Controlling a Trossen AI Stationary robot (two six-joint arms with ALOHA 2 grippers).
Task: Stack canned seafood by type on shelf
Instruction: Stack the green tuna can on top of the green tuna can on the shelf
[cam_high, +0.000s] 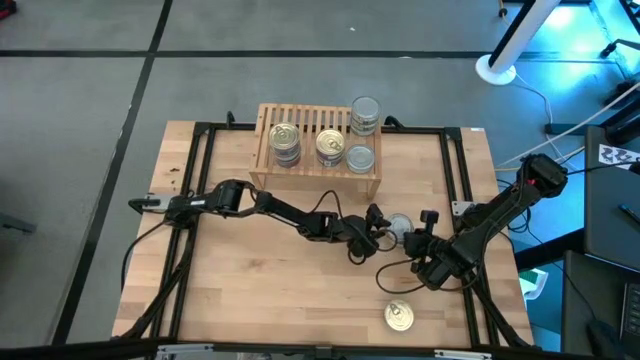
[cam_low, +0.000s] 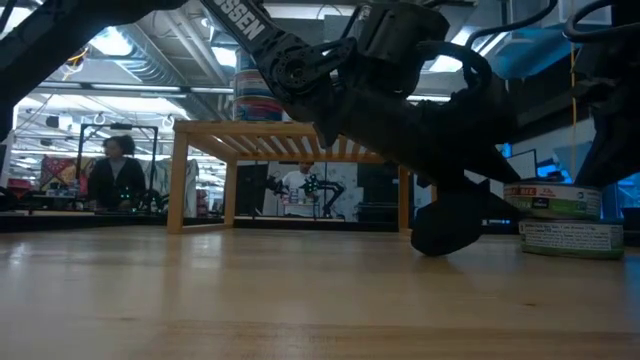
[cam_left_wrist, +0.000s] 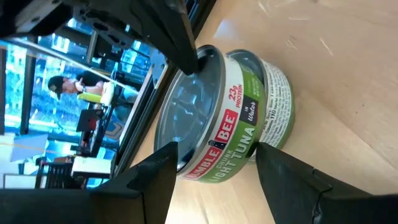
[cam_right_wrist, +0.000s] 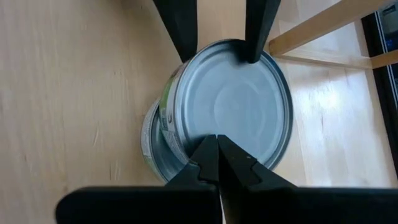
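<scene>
Partly done. Shelf (cam_high: 262, 172) top carries two gold-lid stacks (cam_high: 285, 142) and one silver-lid stack and a single silver-lid tin. Left on the bench (cam_high: 260, 290): a silver two-tin stack (cam_high: 400, 226) at centre right, and one gold tin (cam_high: 399, 317) near the front edge. Left arm reaches low across the bench; left claw (cam_left_wrist: 214, 158) spread astride the top silver tin (cam_left_wrist: 217, 112), not yet clamped. Right claw (cam_right_wrist: 217, 149) pressed together, empty, tips at that tin's rim.

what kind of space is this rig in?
Probably a robotics lab or workshop, not a shop: a wooden worktable on bare grey concrete floor, exposed ceiling ductwork, and a person at cluttered benches behind.
</scene>
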